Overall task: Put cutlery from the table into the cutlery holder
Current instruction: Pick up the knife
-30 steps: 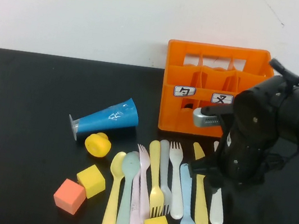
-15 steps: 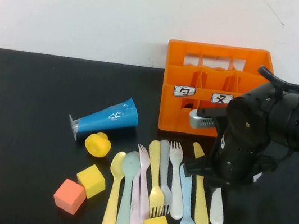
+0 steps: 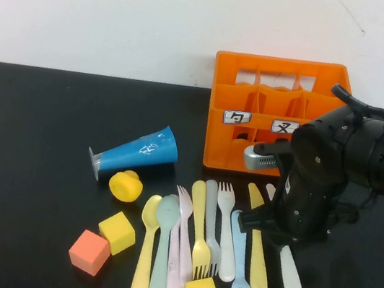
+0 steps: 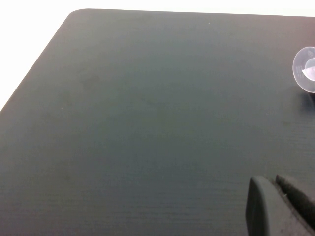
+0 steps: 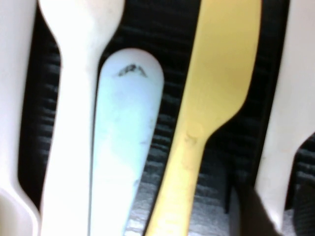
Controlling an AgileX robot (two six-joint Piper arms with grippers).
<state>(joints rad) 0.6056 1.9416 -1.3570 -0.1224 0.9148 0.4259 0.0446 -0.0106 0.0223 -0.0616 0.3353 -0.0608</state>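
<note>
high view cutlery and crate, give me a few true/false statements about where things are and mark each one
1. The orange crate stands at the far side of the table, behind the row of cutlery. True.
2. The blue cone stands upright. False: it lies on its side, left of the crate.
3. The right gripper is down among the cutlery by the yellow knife. True.
4. The white knife lies parallel to the yellow knife. False: it is angled away from it.
5. The left gripper is over the cutlery. False: the left wrist view shows only bare tabletop beneath it.
</note>
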